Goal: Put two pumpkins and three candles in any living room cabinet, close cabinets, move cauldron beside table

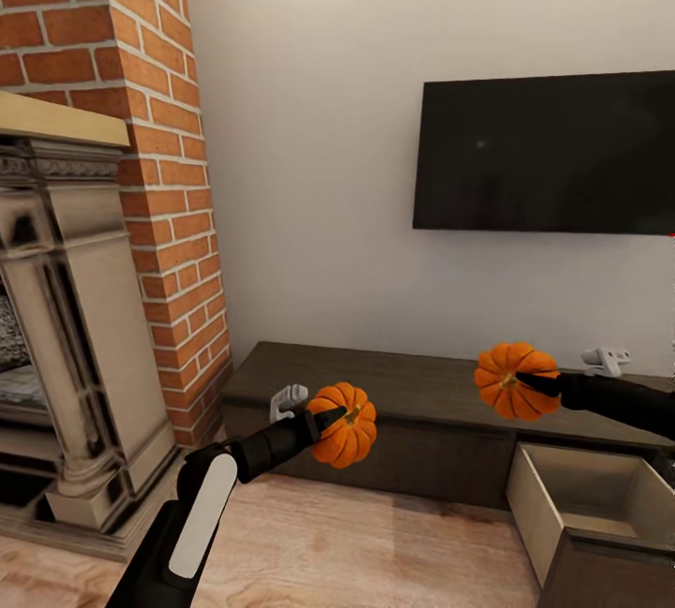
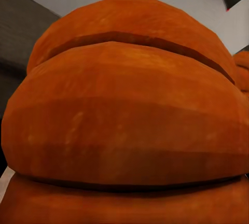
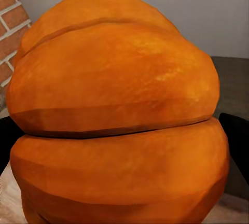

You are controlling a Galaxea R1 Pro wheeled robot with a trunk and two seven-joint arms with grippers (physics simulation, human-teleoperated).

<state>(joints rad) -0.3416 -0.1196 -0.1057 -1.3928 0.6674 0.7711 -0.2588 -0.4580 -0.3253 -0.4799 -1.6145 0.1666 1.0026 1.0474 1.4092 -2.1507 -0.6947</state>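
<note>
From the head camera, the left hand [image 1: 330, 422] is closed around one ribbed orange pumpkin [image 1: 347, 439], carried in the air in front of the dark-brown cabinet [image 1: 403, 392]. The right hand [image 1: 536, 381] grips the second pumpkin [image 1: 511, 381] in front of the cabinet, near its open drawer [image 1: 586, 496], whose pale wood interior faces up. A black television [image 1: 548, 154] hangs on the plain wall, and a rough brick fireplace column [image 1: 141, 121] stands to the left over wood-plank flooring.

In the left wrist view, the pumpkin [image 2: 124, 120] crowds the lens: matte, deep-grooved lobes, with a strip of dark cabinet behind. How the fingers sit on it cannot be told here.

In the right wrist view, the other pumpkin [image 3: 119, 115] looms equally close, brick and wall beyond it.

My reading of the risk: the rounded, ribbed skins offer slim fingertips little purchase, so a quick swing could let either fruit roll free. The right pumpkin is not squarely over the drawer, so releasing now would likely drop it on the floor or the drawer rim.
</note>
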